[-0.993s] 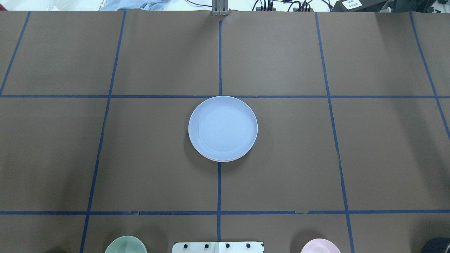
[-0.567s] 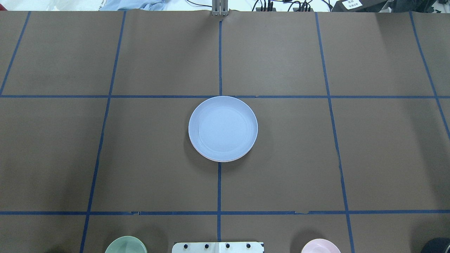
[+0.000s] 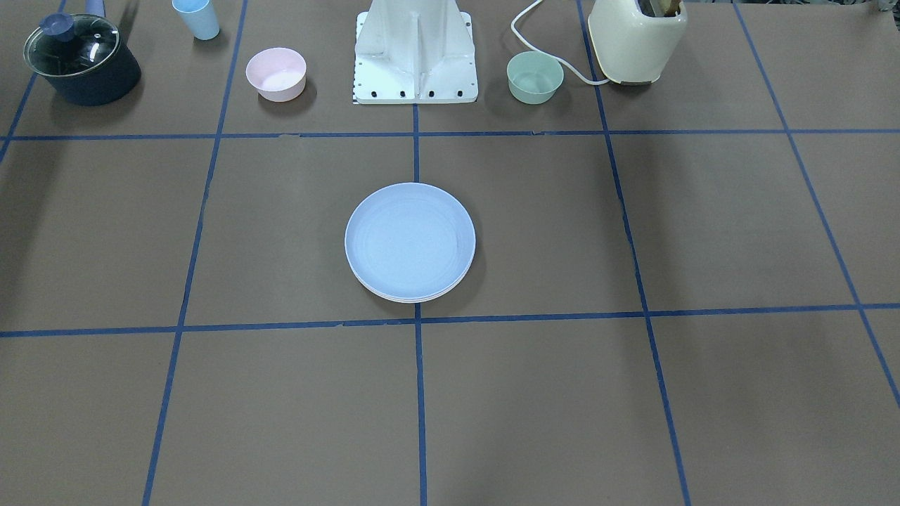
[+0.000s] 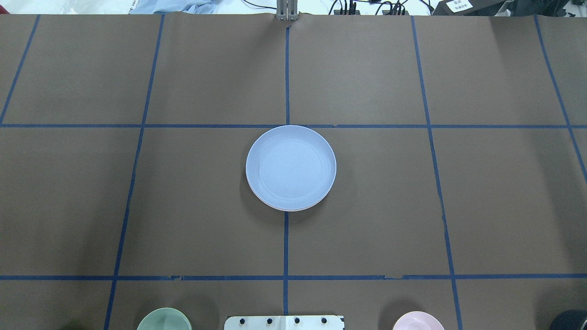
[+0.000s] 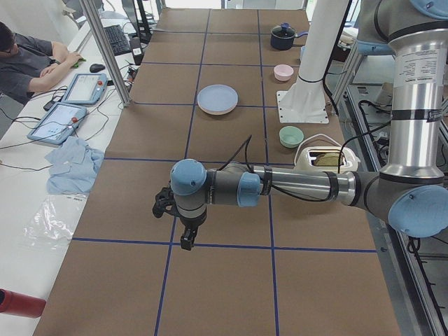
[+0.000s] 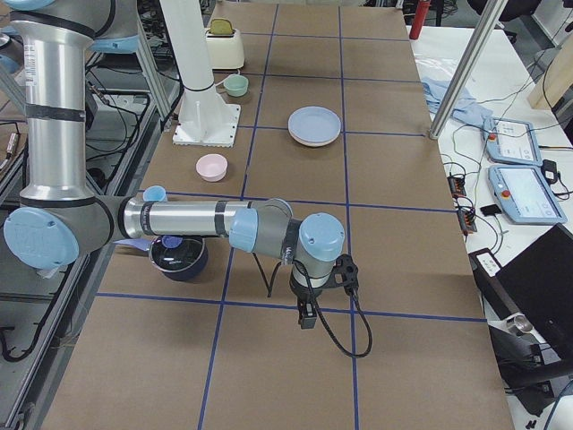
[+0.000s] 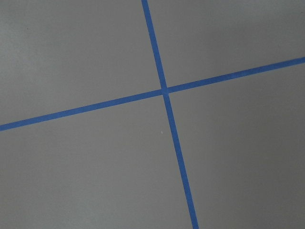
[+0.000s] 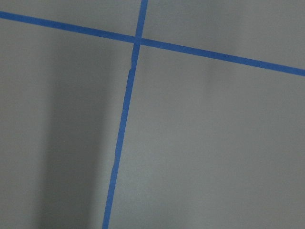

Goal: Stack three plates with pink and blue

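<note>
The pale blue plate (image 4: 290, 167) lies on top of a stack at the table's middle, also seen in the front view (image 3: 410, 241) and small in both side views (image 5: 218, 98) (image 6: 314, 124). A thin pink plate rim (image 4: 265, 201) peeks out under it, and a pale rim (image 3: 415, 300) shows below it in the front view. The cream plate cannot be told apart. My left gripper (image 5: 185, 238) and right gripper (image 6: 306, 315) hang over bare table at opposite ends, far from the stack. They show only in the side views, so I cannot tell if they are open or shut.
Near the robot base (image 3: 416, 53) stand a small pink bowl (image 3: 275, 73), a small green bowl (image 3: 535, 76), a lidded dark pot (image 3: 81, 60), a light blue cup (image 3: 196, 17) and a cream toaster (image 3: 636, 39). An operator (image 5: 28, 63) sits beyond the table's far edge.
</note>
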`<state>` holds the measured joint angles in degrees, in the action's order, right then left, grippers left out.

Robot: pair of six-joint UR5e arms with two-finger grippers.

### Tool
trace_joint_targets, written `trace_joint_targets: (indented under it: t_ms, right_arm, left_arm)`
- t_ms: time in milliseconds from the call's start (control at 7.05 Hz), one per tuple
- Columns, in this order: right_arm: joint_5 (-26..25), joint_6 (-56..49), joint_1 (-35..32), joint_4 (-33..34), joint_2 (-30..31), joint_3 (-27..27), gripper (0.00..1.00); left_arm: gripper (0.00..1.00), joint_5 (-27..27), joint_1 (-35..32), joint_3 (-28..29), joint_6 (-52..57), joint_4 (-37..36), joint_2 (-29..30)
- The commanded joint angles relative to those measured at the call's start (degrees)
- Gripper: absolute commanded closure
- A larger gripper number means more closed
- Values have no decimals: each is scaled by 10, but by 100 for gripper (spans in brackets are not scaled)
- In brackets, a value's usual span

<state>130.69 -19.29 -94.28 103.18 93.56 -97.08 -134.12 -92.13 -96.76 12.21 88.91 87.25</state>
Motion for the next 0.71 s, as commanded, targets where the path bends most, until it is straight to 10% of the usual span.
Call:
trace_joint_targets:
  t_ms: [0, 567]
  right_arm:
    - [0, 1, 0, 0, -1, -1, 0]
    - [-1, 3, 1, -33, -2, 4, 0]
  left_arm:
    - [0, 2, -1, -2, -2, 1, -1]
    - [0, 2, 0, -2, -3, 0, -2]
